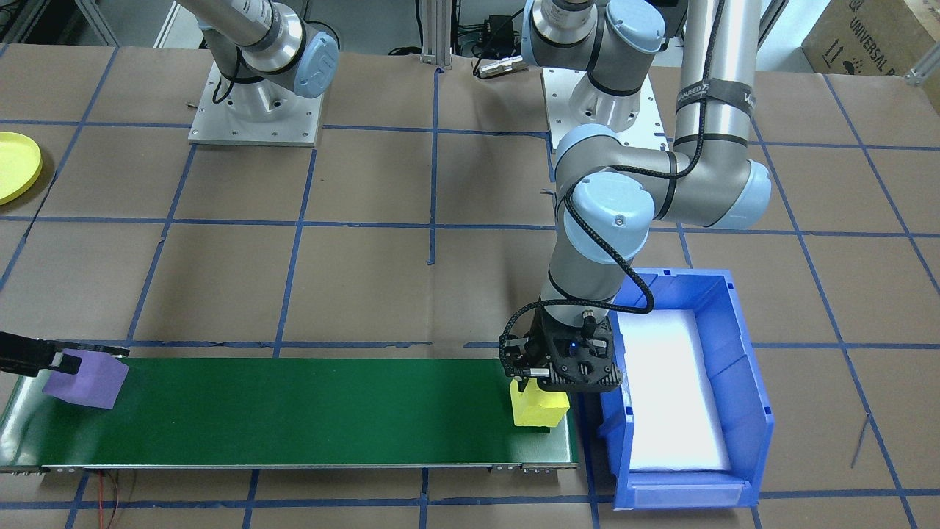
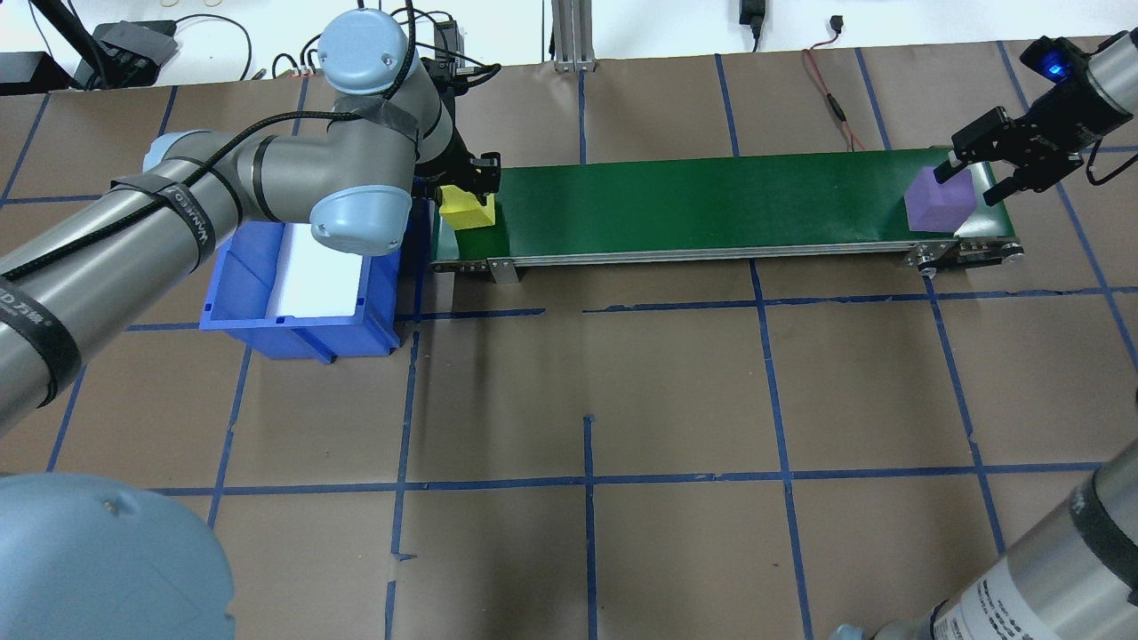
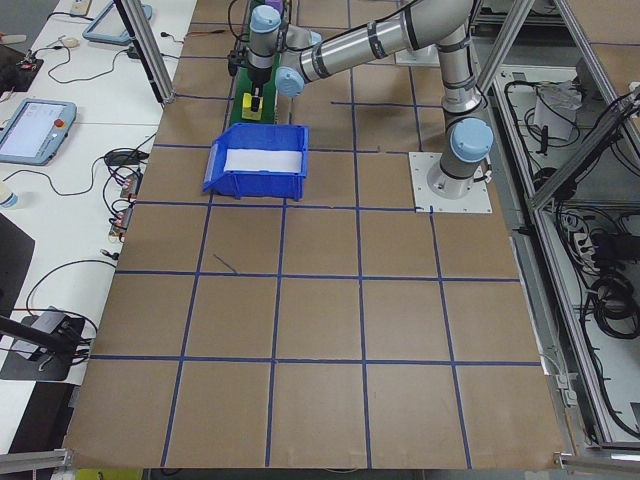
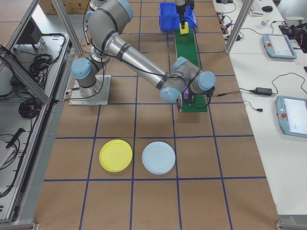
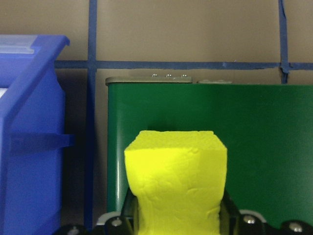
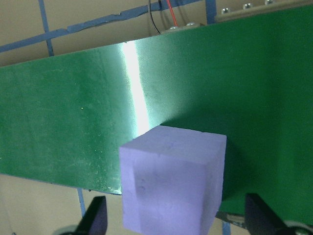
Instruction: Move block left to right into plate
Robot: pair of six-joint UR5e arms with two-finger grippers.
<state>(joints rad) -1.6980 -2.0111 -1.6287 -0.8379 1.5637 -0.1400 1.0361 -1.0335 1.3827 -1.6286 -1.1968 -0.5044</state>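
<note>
Two blocks on the green belt (image 1: pixel 294 411): left jaws grip yellow block (image 1: pixel 538 408), right jaws wide around purple block (image 2: pixel 939 200)

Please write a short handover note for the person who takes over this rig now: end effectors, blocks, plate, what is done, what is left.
Left end effector: shut on the yellow block, at the belt's end by the blue bin.
Right end effector: open around the purple block at the belt's other end.
Yellow plate: on the table, holding nothing.
Done: no block in the plate.
Left: carry the blocks to the plate.
</note>
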